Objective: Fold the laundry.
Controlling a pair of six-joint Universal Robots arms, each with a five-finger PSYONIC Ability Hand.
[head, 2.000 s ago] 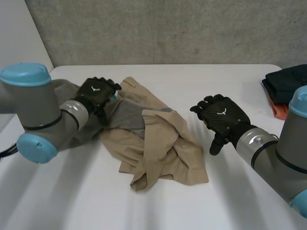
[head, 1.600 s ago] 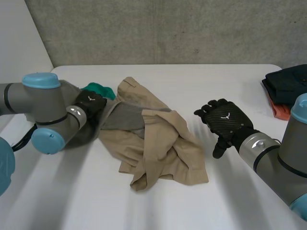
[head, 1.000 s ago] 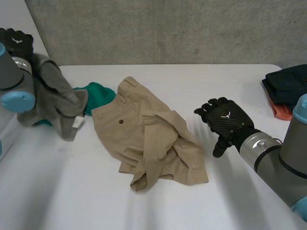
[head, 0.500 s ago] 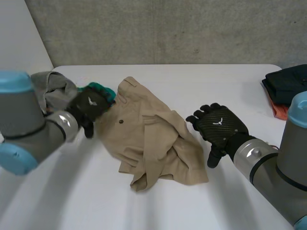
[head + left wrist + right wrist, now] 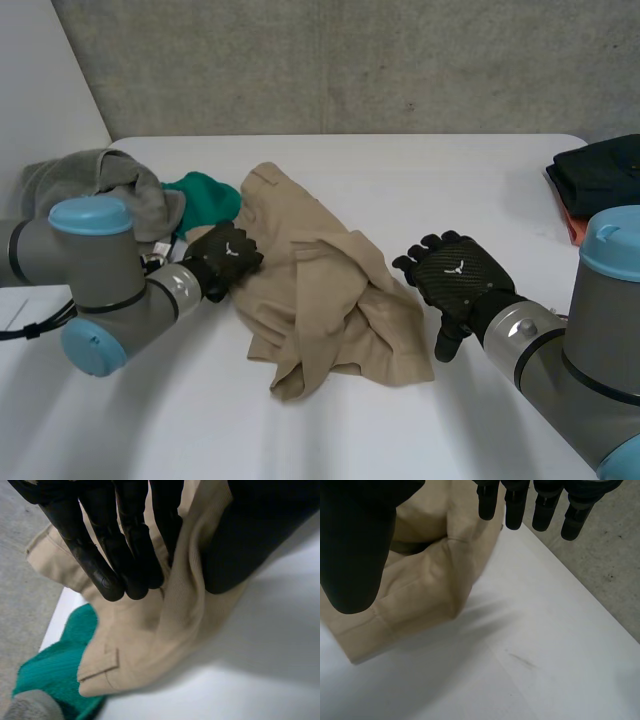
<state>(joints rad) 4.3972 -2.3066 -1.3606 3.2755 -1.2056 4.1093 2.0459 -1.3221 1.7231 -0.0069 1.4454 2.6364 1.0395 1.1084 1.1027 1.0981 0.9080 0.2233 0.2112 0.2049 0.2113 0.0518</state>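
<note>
Crumpled tan shorts [image 5: 330, 300] lie mid-table. My left hand [image 5: 228, 258] is at their left edge near the waistband. In the left wrist view a fold of the tan shorts [image 5: 150, 645] runs between the curled fingers [image 5: 125, 545] and the thumb, pinched there. My right hand [image 5: 455, 280] hovers just beside the shorts' right edge, fingers straight and spread. In the right wrist view its fingertips [image 5: 515, 510] hang past the shorts' edge [image 5: 420, 585] and hold nothing.
A green cloth [image 5: 205, 195] and a grey garment [image 5: 110, 185] lie bunched at the table's far left, behind my left hand. A dark folded stack [image 5: 600, 170] sits on an orange item [image 5: 580, 225] at the right edge. Bare white table [image 5: 330, 430] lies in front.
My left hand carried the grey garment off the shorts to the far left, let it go, then came back to the shorts' left edge and closed on it. The right hand barely shifted.
</note>
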